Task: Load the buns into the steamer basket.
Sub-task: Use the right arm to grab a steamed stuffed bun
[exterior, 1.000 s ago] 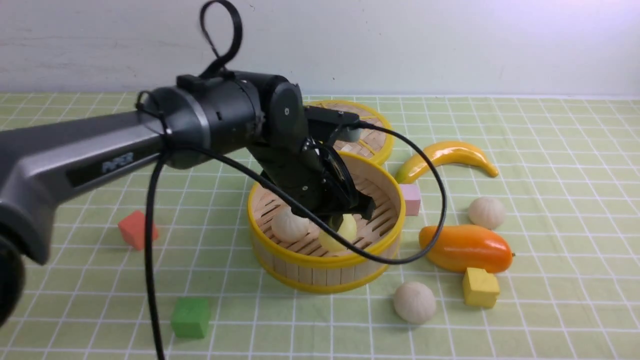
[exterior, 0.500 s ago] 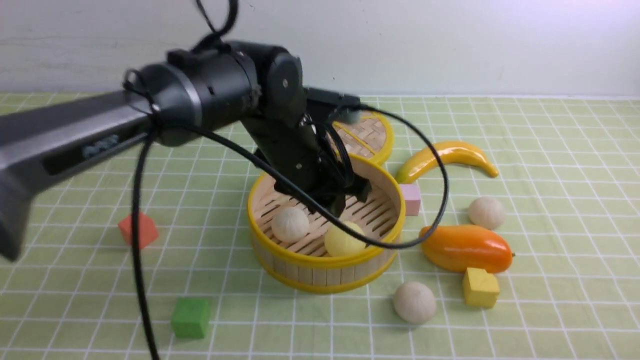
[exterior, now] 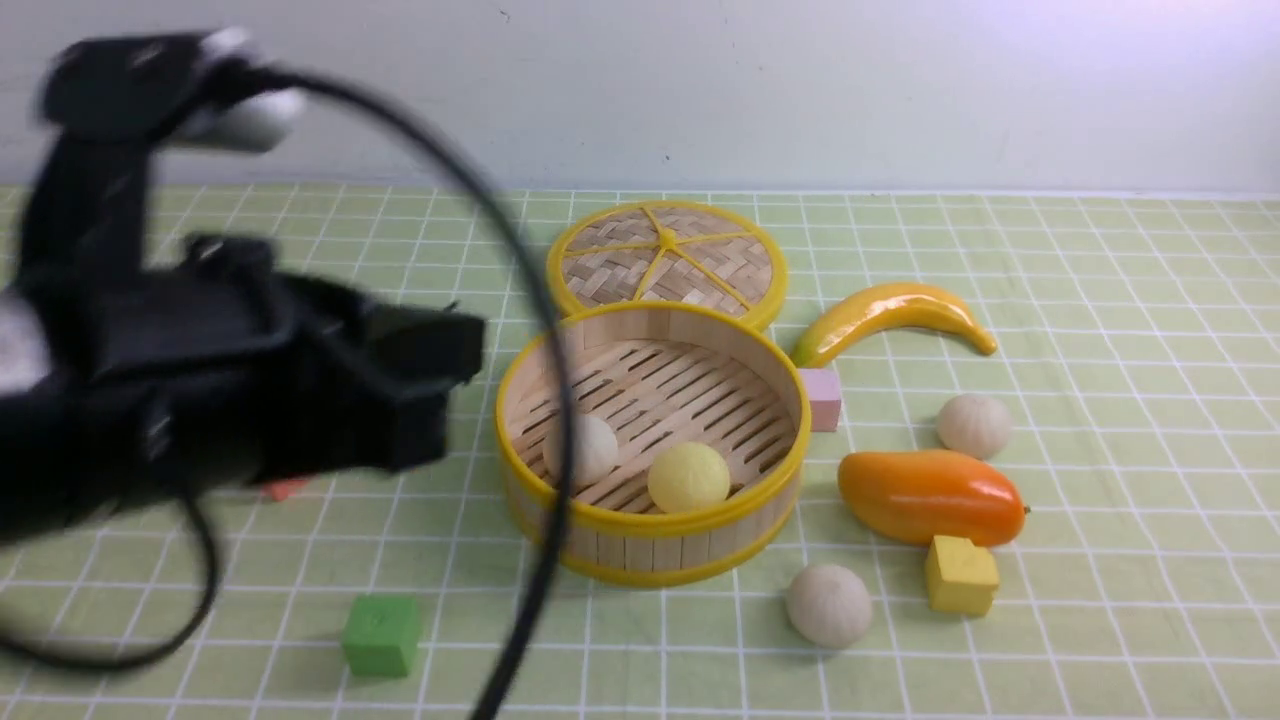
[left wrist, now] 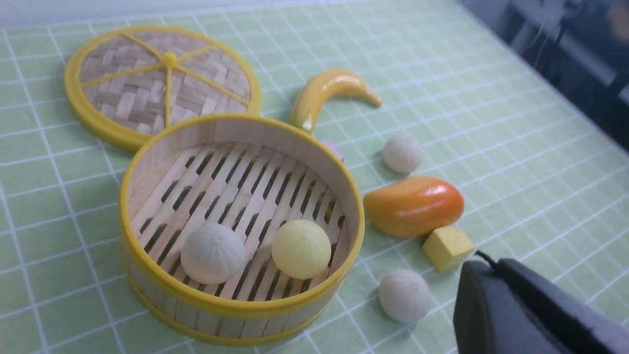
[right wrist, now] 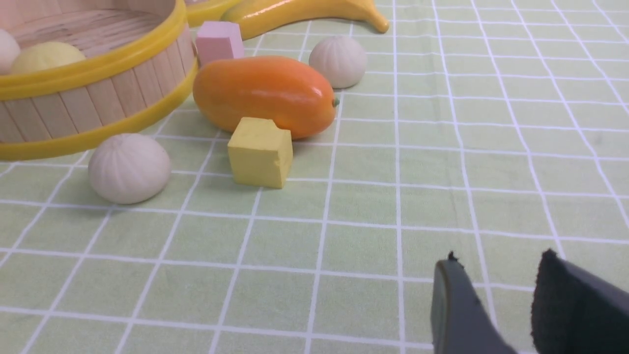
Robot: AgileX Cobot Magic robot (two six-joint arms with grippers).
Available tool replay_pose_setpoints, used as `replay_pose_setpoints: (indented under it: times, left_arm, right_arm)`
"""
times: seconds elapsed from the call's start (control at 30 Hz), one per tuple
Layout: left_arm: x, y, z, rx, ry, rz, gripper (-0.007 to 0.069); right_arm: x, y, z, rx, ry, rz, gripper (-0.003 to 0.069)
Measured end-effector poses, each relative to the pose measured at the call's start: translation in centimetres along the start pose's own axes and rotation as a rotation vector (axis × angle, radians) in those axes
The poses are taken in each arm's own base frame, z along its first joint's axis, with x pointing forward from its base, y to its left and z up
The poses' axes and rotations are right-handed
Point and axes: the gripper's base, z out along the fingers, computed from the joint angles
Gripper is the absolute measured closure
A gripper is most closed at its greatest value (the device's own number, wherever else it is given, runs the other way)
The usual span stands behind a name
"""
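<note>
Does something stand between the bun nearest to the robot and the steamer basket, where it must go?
Only the basket's own raised wall stands between them, so the bun would have to go over it. Nothing else is visible in the short gap of tablecloth.

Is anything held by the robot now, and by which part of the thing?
Nothing is held: the left gripper is shut and empty, and the right gripper stands open with nothing between its fingers.
</note>
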Motion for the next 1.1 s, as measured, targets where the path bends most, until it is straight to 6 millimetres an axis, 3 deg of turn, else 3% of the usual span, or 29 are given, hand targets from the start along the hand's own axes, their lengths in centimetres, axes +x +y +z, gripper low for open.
replay_pose_setpoints:
  times: [0.03, 0.07, 0.13, 0.27, 0.33, 0.37, 0.43, 0.53, 0.63, 0.7, 0.73, 0.83, 0.9, 1.0, 1.1]
  left_arm:
    - [0.2, 0.1, -0.3, 0.0, -0.01, 0.0, 0.0638]
    - [1.7, 0.4, -2.8, 0.006, -0.091, -0.004, 0.0638]
    - [3.9, 0.9, -5.2, 0.011, -0.168, -0.006, 0.0638]
    - [7.7, 1.7, -8.0, 0.032, -0.257, -0.013, 0.0638]
    - [8.7, 1.9, -8.6, 0.04, -0.274, -0.018, 0.0638]
    - [9.6, 2.1, -9.3, 0.053, -0.306, -0.021, 0.0638]
    - [10.7, 2.3, -9.7, 0.063, -0.322, -0.023, 0.0638]
    - [11.9, 2.5, -9.9, 0.071, -0.327, -0.02, 0.0638]
    - [12.4, 2.7, -9.8, 0.07, -0.314, -0.02, 0.0638]
    - [12.5, 2.7, -9.6, 0.066, -0.3, -0.021, 0.0638]
    - [12.5, 2.7, -9.6, 0.066, -0.299, -0.022, 0.0638]
    - [12.6, 2.8, -9.3, 0.06, -0.282, -0.023, 0.0638]
    - [12.6, 2.8, -9.1, 0.055, -0.267, -0.025, 0.0638]
    - [12.6, 2.8, -9.0, 0.053, -0.26, -0.025, 0.0638]
    - [12.6, 2.8, -9.0, 0.053, -0.262, -0.026, 0.0638]
  right_arm:
    - [0.0, 0.0, 0.0, 0.0, 0.0, 0.0, 0.042]
    - [0.0, 0.0, 0.0, 0.0, 0.0, -0.001, 0.042]
    - [-0.1, 0.0, 0.0, 0.001, -0.006, 0.0, 0.042]
    - [-0.6, 0.3, 0.0, -0.045, -0.087, 0.216, 0.042]
    - [-1.1, 0.4, 0.0, -0.069, -0.129, 0.333, 0.042]
    - [-1.6, 0.5, -0.1, -0.102, -0.177, 0.499, 0.042]
    - [-2.2, 0.4, -0.2, -0.13, -0.236, 0.654, 0.042]
    - [-3.0, 0.6, -0.6, -0.164, -0.247, 0.742, 0.0424]
    - [-5.5, 1.2, -1.5, -0.202, -0.19, 0.703, 0.0441]
    - [-9.8, 2.2, -1.7, -0.223, 0.014, 0.542, 0.0463]
    - [-10.4, 2.3, -1.6, -0.225, 0.051, 0.511, 0.0467]
    - [-14.5, 3.0, 0.5, -0.239, 0.372, 0.304, 0.0495]
    - [-16.2, 3.1, 3.1, -0.248, 0.611, 0.203, 0.0519]
    - [-17.0, 3.8, 6.8, -0.272, 0.798, 0.147, 0.0552]
    - [-16.9, 6.0, 10.5, -0.325, 0.914, 0.07, 0.0572]
